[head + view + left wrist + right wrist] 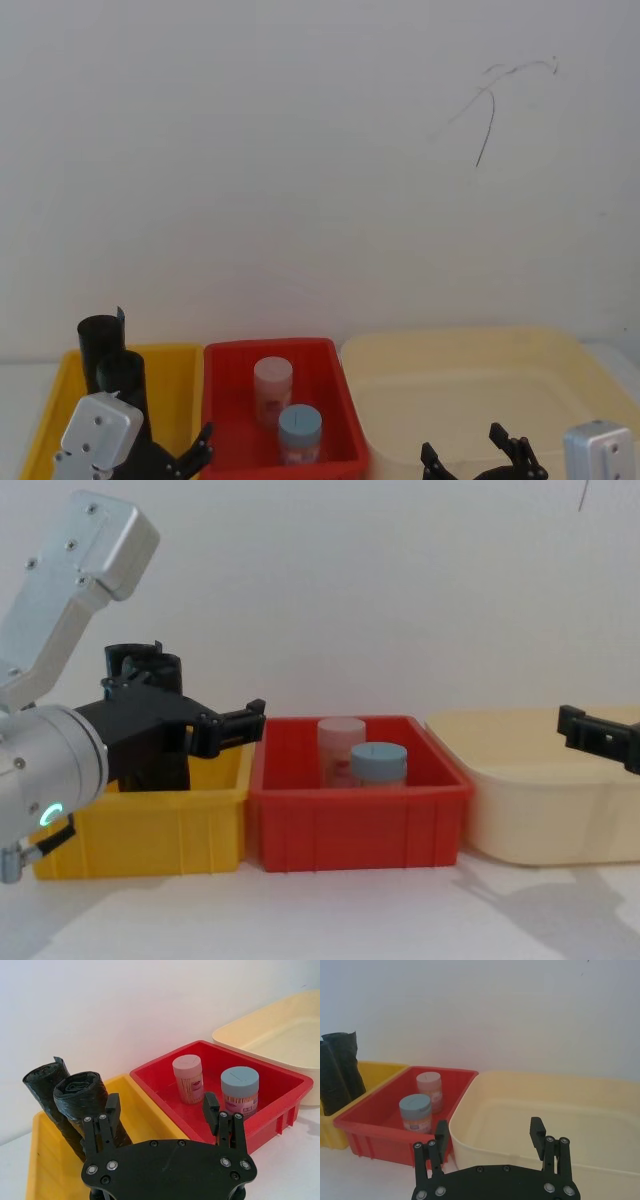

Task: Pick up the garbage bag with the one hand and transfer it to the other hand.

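Hovering open and empty, the left hand [161, 1102] has one finger just beside the garbage bag [82, 1094], one of two black rolls upright in the yellow bin [40, 1170]. Two jars, a pink jar [187, 1077] and a blue-lidded jar [240, 1090], stand in the red bin [280, 1110]. The right hand [489, 1127], open and empty, hangs by the cream tub's [545, 1105] near edge.

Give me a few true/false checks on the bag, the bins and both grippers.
1. The garbage bag stands in the yellow bin. True.
2. The left gripper is shut on the garbage bag. False: it is open and the bag is not gripped.
3. The red bin holds a pink-lidded jar and a blue-lidded jar. True.
4. The right gripper holds a jar. False: it is open and empty, near the cream bin.
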